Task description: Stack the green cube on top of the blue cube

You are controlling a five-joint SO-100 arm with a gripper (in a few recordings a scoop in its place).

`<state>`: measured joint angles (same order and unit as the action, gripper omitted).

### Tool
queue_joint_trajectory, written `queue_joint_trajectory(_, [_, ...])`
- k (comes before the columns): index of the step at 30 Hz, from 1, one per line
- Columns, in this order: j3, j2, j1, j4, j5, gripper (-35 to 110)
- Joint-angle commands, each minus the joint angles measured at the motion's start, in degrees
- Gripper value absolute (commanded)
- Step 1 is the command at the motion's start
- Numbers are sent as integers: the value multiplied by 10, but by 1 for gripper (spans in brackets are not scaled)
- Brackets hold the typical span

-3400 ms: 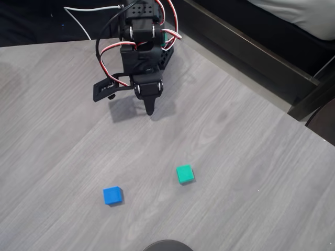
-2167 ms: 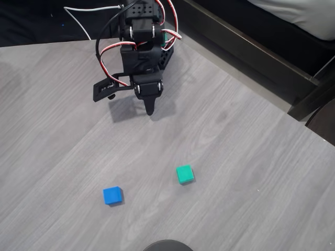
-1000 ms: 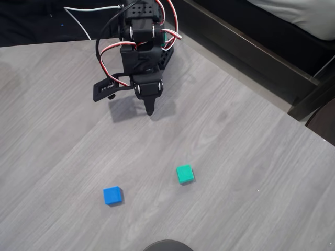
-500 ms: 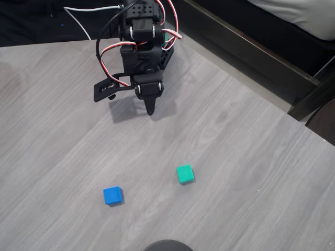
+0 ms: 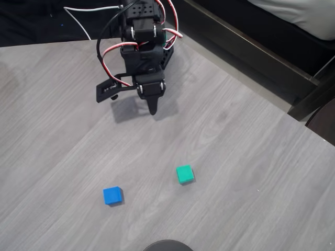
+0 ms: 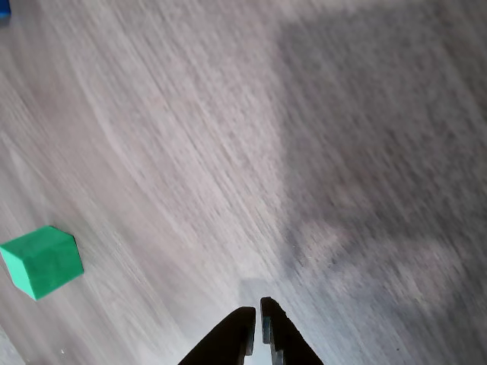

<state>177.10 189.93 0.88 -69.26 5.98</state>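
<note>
The green cube (image 5: 184,173) lies on the grey wood table, right of and slightly above the blue cube (image 5: 112,195) in the overhead view. In the wrist view the green cube (image 6: 42,261) sits at the left edge and a sliver of the blue cube (image 6: 4,7) peeks in at the top-left corner. My black gripper (image 5: 152,107) hangs near the table's far side, well above both cubes in the overhead view. Its fingertips (image 6: 257,319) touch each other with nothing between them.
A dark bench frame (image 5: 246,47) runs along the table's upper right edge. White and red cables (image 5: 104,10) trail from the arm's base. A dark round object (image 5: 167,246) pokes in at the bottom edge. Bare table surrounds both cubes.
The arm has shifted slightly to the right and down in the overhead view. Both cubes stay where they were.
</note>
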Motion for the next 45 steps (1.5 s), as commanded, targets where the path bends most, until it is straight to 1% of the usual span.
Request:
queue_joint_trajectory(1, [-60,13,13,25,12,0])
queue_joint_trajectory(3, [-116,7,10,43,15,0])
queue_joint_trajectory(4, [-137,-9,10,71,19,0])
queue_joint_trajectory(5, [-164,-47,11,96,20,0])
queue_joint_trajectory(7, [-265,-201,12,121,13,0])
queue_joint_trajectory(9, [-434,-421,12,73,3,0])
queue_joint_trajectory(12, [-725,-730,17,-69,-16,0])
queue_joint_trajectory(13, [-801,-808,17,-101,-30,2])
queue_joint_trajectory(14, [-857,-869,19,-122,-43,11])
queue_joint_trajectory(16, [-919,-950,29,-132,-56,20])
queue_joint_trajectory(17, [-926,-972,38,-129,-59,24])
queue_joint_trajectory(19, [-926,-1003,54,-120,-61,38])
queue_joint_trajectory(21, [-925,-1028,68,-108,-62,43])
queue_joint_trajectory(27, [-923,-1067,98,-88,-73,43])
queue_joint_trajectory(45, [-927,-1173,109,26,-72,43])
